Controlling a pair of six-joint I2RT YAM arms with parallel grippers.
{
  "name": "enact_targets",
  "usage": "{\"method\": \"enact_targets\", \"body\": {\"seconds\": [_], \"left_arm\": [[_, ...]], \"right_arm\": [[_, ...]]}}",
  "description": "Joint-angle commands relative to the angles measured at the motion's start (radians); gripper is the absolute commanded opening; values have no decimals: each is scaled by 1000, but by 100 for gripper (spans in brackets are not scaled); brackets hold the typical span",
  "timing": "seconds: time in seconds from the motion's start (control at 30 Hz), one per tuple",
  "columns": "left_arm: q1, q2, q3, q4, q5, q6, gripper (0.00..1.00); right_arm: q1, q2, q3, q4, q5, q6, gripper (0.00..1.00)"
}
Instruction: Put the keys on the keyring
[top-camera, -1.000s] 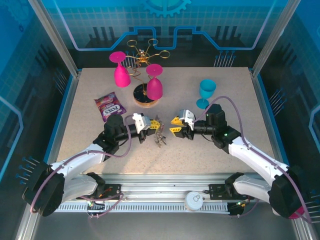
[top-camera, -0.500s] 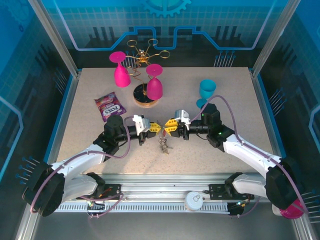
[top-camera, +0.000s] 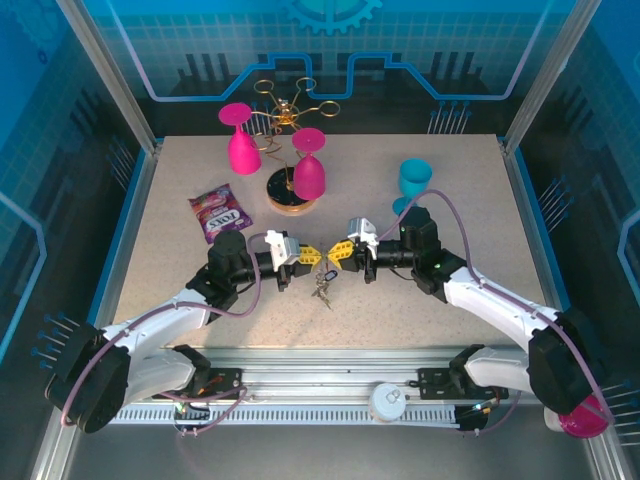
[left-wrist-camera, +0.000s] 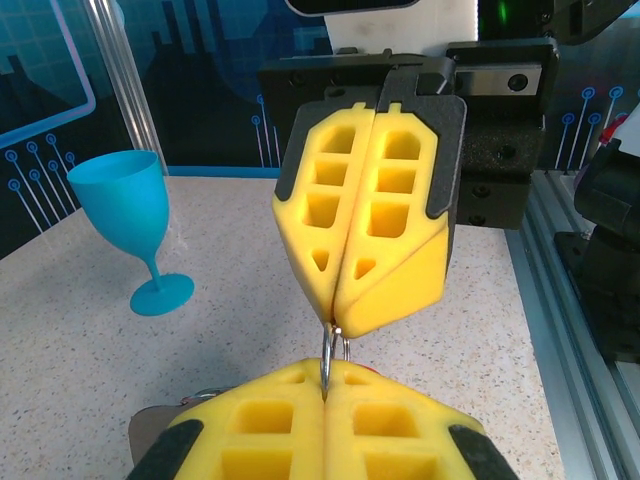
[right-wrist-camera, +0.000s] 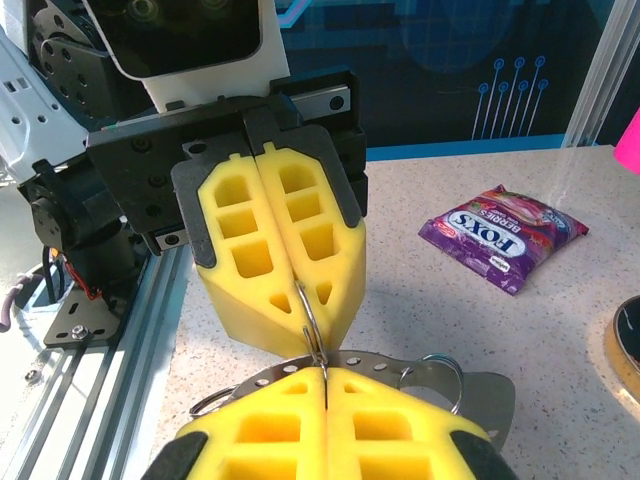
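Note:
My left gripper (top-camera: 312, 254) and right gripper (top-camera: 336, 252) meet tip to tip above the middle of the table. Both are shut on the same thin silvery ring, the keyring (right-wrist-camera: 309, 318). In the left wrist view the keyring (left-wrist-camera: 331, 352) stands edge-on between my own yellow pads (left-wrist-camera: 270, 420) and the right gripper's pads (left-wrist-camera: 395, 270) above. A small bunch of keys (top-camera: 322, 286) with a bluish tag hangs beneath the fingertips. Under my right pads a flat perforated metal strip (right-wrist-camera: 430, 368) with small rings shows.
A gold wire rack (top-camera: 285, 105) on a round wooden base (top-camera: 290, 198) holds two pink glasses at the back. A purple candy bag (top-camera: 221, 211) lies left of it, and a blue goblet (top-camera: 413, 185) stands at the right.
My right gripper has moved left to meet the left one and has shut on the ring. The hanging keys have swung slightly. The left arm has stayed put.

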Motion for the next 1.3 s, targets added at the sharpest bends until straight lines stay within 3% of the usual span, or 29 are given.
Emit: {"method": "enact_targets", "body": {"seconds": [0.0, 0.17, 0.37, 0.57, 0.73, 0.9, 1.0, 1.27], "left_arm": [[2, -8, 8, 85, 24, 4, 0], [2, -2, 11, 91, 26, 4, 0], [2, 0, 11, 115, 26, -7, 0], [2, 22, 19, 238, 58, -88, 0], [2, 46, 37, 265, 82, -102, 0], [2, 51, 24, 273, 73, -95, 0], [3, 48, 20, 266, 69, -90, 0], [2, 51, 22, 236, 85, -73, 0]], "right_arm": [[13, 14, 8, 39, -13, 45, 11], [13, 16, 11, 44, -8, 55, 12], [12, 11, 7, 27, 1, 39, 2], [21, 51, -5, 46, -2, 52, 1], [41, 64, 9, 47, -10, 60, 15], [32, 15, 7, 10, 10, 35, 22], [21, -11, 2, -10, 20, 14, 37], [13, -50, -5, 37, 32, -38, 39]]}}
